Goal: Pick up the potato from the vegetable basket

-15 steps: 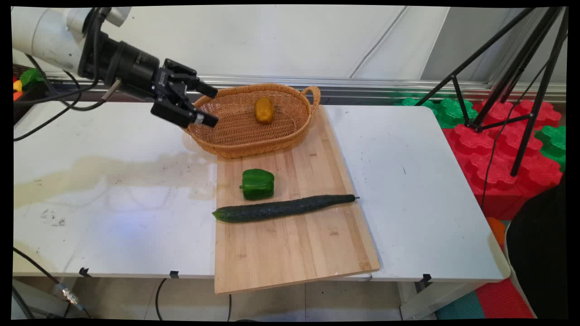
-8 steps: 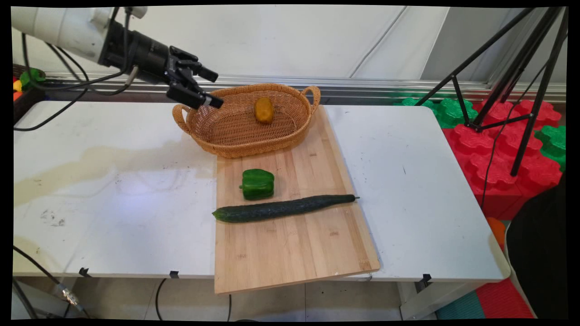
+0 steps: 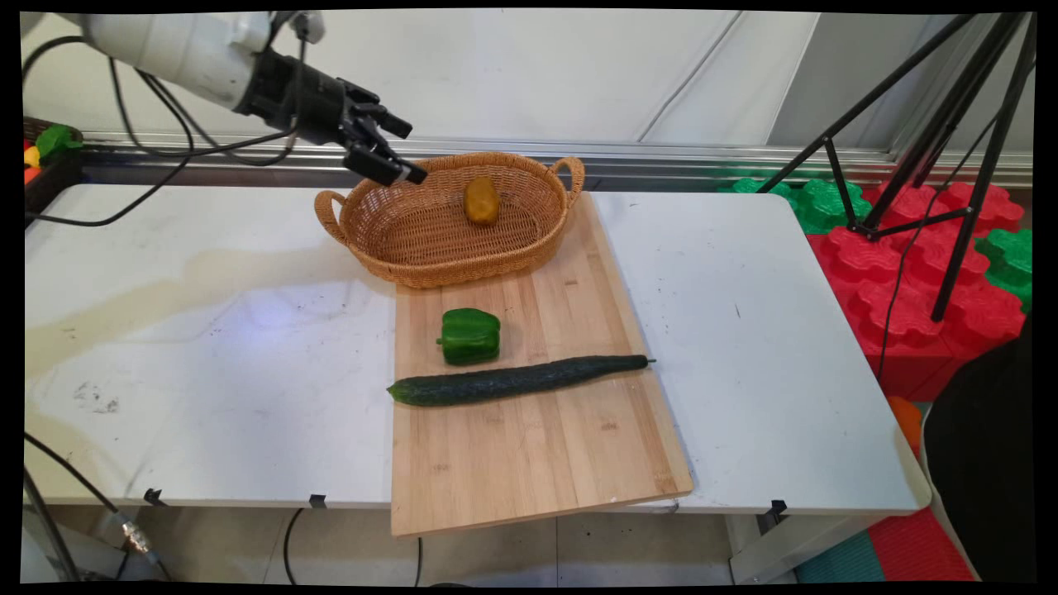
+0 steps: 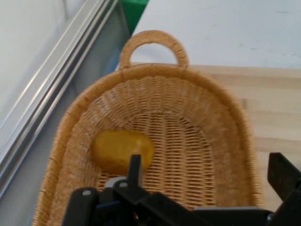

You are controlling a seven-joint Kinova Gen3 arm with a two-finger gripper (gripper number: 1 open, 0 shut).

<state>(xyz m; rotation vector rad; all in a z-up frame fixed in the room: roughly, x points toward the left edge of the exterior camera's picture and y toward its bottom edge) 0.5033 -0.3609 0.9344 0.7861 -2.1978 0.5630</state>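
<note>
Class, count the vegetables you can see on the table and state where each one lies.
3. A potato in the wicker basket; a green pepper and a cucumber on the wooden board. None seems hidden.

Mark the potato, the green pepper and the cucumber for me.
potato (image 3: 481, 201), main view, middle of its yellow-brown skin, inside the basket.
green pepper (image 3: 469, 335), main view, centre of its front face.
cucumber (image 3: 517, 380), main view, mid-length on its dark skin.

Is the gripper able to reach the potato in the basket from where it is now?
Probably yes: the gripper, jaws open, hangs over the basket's left rim, and the potato lies uncovered, nothing between.
</note>
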